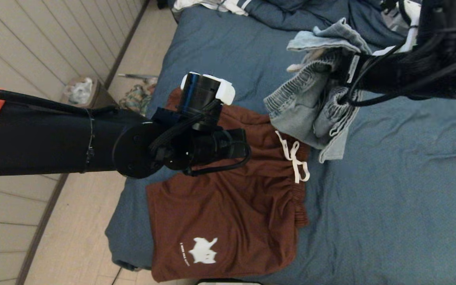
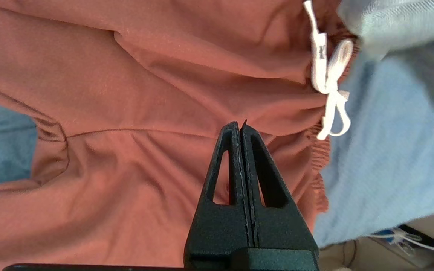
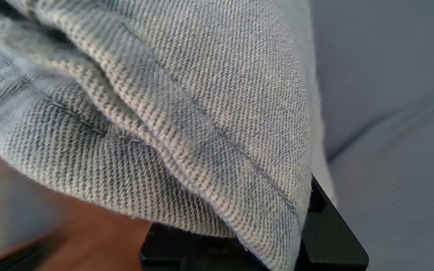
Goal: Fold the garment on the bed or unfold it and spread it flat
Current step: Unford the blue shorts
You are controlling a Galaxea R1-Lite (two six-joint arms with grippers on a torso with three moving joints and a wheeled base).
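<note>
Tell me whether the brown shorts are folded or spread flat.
Spread flat: the brown shorts lie open on the bed, waistband and white drawstring exposed, only lightly wrinkled.

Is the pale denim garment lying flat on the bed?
No: the pale denim garment hangs bunched from the right gripper, lifted above the bed, beside the brown shorts.
</note>
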